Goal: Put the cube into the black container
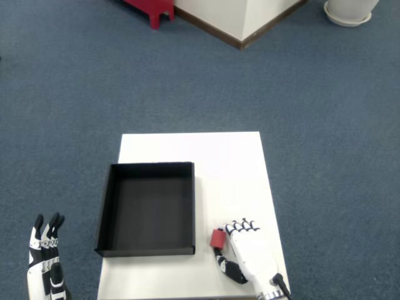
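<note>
**Head view: right hand closed around the red cube beside the black tray**

Head view looks straight down on a white table (219, 156) standing on blue carpet (75, 94). On the table's left half sits the black container (102, 212), a shallow square tray with low walls and nothing inside it. Its near left corner reaches the table's left edge.

The cube (217, 238) is small and red. It sits on the table near the front edge, just to the right of the tray's near right corner and outside the tray. A thin strip of white table shows between the cube and the tray wall.

The right hand (245, 253) lies over the table's near right corner, white on the back with dark joints. Its fingers (242, 225) curl toward the cube's right side, and the dark thumb (226, 267) bends in below and in front of the cube. The hand wraps around the cube from the right, with fingers and thumb closed in on it. Whether the cube is lifted off the table cannot be told from this angle.

The left hand (42, 259) hangs off the table at the lower left, over the carpet, fingers straight and close together, holding nothing.

At the top edge are a red piece of furniture (152, 9), a white wall corner with a brown baseboard (240, 22), and a pale round base (347, 11).
</note>
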Motion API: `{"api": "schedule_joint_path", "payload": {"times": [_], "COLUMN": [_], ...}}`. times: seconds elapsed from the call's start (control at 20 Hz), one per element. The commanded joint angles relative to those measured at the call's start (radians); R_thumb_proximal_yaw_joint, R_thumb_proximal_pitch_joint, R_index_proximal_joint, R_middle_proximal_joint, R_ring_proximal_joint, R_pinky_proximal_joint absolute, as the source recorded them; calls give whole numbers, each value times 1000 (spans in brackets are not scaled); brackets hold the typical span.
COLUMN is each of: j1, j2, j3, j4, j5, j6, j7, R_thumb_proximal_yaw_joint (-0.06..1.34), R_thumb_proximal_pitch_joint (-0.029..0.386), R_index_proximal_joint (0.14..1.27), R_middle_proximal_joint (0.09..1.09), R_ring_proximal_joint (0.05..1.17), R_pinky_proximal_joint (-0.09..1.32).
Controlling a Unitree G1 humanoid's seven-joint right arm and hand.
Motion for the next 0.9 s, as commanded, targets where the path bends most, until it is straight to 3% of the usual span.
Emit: {"api": "schedule_joint_path", "payload": {"times": [0.05, 0.35, 0.9], "j1": [-25, -90, -159], "j2": [-10, -12, -7], "j3": [8, 58, 158], "j4": [24, 3, -61], "j5": [40, 36, 13], "j6": [-23, -133, -167], "j7": [-28, -282, -482], "R_thumb_proximal_yaw_joint": [1220, 1211, 1206], "R_thumb_proximal_pitch_joint": [186, 189, 188], "R_index_proximal_joint": [1065, 1063, 1056], "R_middle_proximal_joint": [422, 409, 383], "R_ring_proximal_joint": [349, 334, 307], "R_pinky_proximal_joint": [270, 251, 202]}}
